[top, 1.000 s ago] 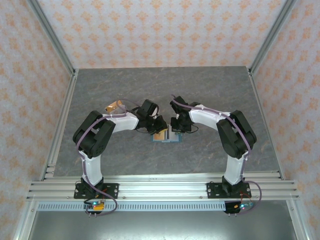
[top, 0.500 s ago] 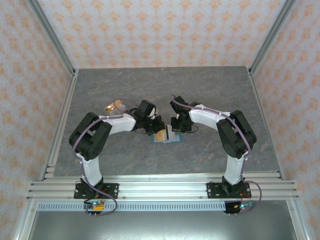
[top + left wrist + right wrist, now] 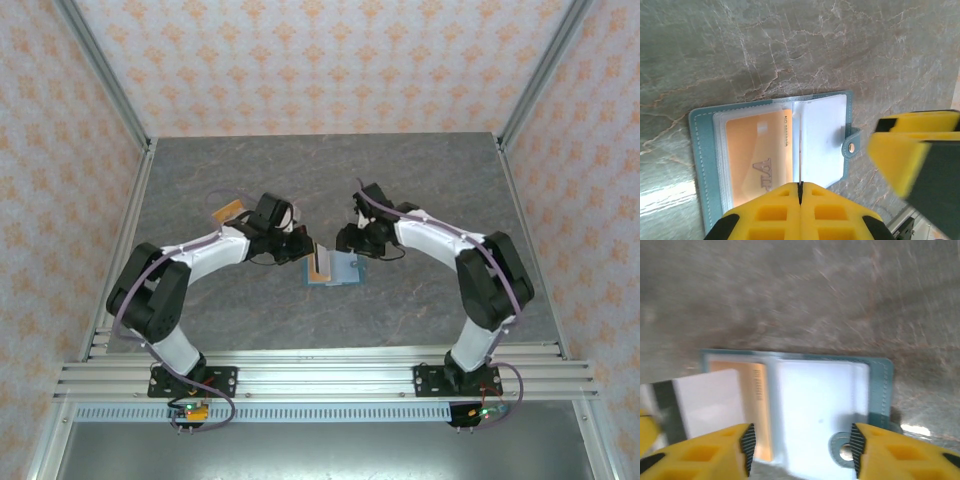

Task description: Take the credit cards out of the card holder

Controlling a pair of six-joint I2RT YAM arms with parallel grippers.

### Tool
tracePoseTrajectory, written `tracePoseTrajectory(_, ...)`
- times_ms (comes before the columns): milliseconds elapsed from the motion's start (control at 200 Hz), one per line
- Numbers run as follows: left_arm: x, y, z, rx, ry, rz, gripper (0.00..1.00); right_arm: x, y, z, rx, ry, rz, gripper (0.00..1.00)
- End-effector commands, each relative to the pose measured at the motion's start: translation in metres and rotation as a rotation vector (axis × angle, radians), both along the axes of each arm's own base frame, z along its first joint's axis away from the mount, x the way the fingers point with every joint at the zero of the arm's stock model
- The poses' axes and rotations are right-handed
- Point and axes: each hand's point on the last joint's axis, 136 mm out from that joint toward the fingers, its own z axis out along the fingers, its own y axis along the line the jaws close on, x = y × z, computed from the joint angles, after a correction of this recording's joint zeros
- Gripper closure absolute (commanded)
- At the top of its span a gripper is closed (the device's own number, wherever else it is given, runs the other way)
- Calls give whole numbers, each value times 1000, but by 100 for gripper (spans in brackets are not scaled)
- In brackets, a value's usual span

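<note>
Both arm bases are bolted at the near edge of the table (image 3: pixel 400 180), and each arm reaches inward to the middle.

Left gripper (image 3: pixel 800 186): jaws pressed together, pinching the pale card (image 3: pixel 707 397). Left wrist view has that card edge-on, a thin line rising from the seam between the fingers (image 3: pixel 770 212). Right wrist view gives its face: white with a dark stripe near one end, overlapping the left page of the card holder. Cannot tell whether its lower edge is clear of the pocket.

Right gripper (image 3: pixel 801 436): jaws wide apart, nothing between them, poised just above the card holder's tab side. It appears as a blurred yellow block at the right of the left wrist view.

Card holder (image 3: pixel 820 135): teal, lying open and flat on the table between the two grippers, near the centre in the top view (image 3: pixel 338 270). The clear pocket on the right page looks empty; the closing tab with its snap sticks out from that edge. The orange card (image 3: pixel 755 150), lettered "VIP", sits in the left page's pocket.

Farther back, behind the left arm, a flat orange-tan card (image 3: pixel 228 211) lies on the table, well apart from the card holder.
</note>
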Motion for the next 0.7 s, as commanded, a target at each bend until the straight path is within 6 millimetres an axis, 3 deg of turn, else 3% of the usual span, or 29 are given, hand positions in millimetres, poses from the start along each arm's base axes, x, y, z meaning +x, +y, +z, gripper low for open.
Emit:
tracePoseTrajectory(0, -5, 14, 11, 51, -38, -17, 100, 4, 13, 35, 133, -60, 21, 30)
tracePoseTrajectory(205, 1, 1, 55, -75, -123, -44, 100, 6, 33, 61, 428, -5, 34, 20)
tracePoseTrajectory(385, 15, -8, 93, -253, -216, -60, 100, 15, 42, 88, 610, -4, 58, 18)
tracePoseTrajectory(546, 23, -14, 119, -374, -258, -70, 100, 18, 51, 106, 702, -1, 97, 28)
tracePoseTrajectory(696, 29, -13, 129, -416, -288, -73, 100, 22, 52, 117, 723, -13, 107, 34)
